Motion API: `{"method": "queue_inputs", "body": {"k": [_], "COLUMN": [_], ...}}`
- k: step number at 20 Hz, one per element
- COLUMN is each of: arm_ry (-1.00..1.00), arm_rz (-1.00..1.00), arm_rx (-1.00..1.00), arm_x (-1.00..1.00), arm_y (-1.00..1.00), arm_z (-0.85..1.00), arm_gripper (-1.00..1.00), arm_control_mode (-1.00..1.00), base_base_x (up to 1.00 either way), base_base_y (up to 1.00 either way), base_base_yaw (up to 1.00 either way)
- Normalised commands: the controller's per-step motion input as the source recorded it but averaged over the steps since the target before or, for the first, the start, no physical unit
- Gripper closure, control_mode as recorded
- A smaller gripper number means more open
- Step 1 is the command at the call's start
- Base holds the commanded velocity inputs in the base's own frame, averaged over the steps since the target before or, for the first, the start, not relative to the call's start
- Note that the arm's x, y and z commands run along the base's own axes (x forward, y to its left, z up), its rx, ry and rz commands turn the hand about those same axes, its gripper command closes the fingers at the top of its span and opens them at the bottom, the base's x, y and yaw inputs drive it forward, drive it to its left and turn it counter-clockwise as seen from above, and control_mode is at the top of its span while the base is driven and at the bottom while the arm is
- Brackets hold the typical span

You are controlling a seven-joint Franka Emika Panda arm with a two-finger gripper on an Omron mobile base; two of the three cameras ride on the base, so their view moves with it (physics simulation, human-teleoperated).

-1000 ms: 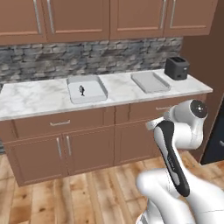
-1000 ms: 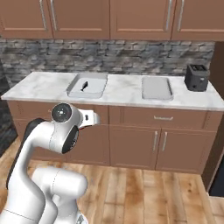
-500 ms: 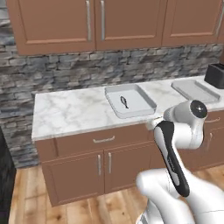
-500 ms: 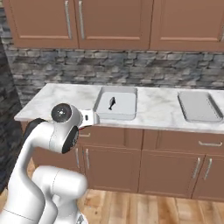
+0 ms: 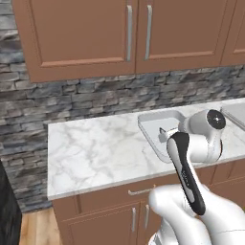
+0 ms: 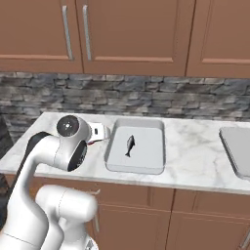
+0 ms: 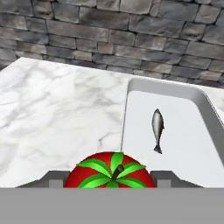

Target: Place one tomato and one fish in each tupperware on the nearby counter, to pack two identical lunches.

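One tomato in the claw, short of the tray

One risk is a release too soon. The claw (image 7: 112,177) grips a red tomato (image 7: 110,171) over the marble table (image 7: 57,113), left of the near tupperware (image 7: 127,118). Let go here, the round fruit would likely roll along the table. Farther right, a dark grey fish (image 7: 157,129) lies in that tray; a low pass could knock it.

Even bright rendered light, soft shadows, slightly blurry
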Motion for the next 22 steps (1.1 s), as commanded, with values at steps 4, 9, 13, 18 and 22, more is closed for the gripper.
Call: {"method": "queue_inputs", "body": {"k": [4,9,13,18,22], "arm_ry": [0.0,0.0,0.0,0.0,0.0], "arm_rz": [0.0,0.0,0.0,0.0,0.0], "arm_rx": [0.0,0.0,0.0,0.0,0.0], "arm_x": [0.0,0.0,0.0,0.0,0.0], "arm_y": [0.0,0.0,0.0,0.0,0.0], "arm_z": [0.0,0.0,0.0,0.0,0.0], "arm_gripper": [1.0,1.0,1.0,1.0,1.0], "arm_control_mode": [1.0,1.0,1.0,1.0,1.0], "base_base_x": [0.58,0.5,0.35,0.47,0.12], "base_base_y": [-0.48,-0.36,-0.14,0.0,-0.07], "base_base_yaw": [0.0,0.0,0.0,0.0,-0.03]}}
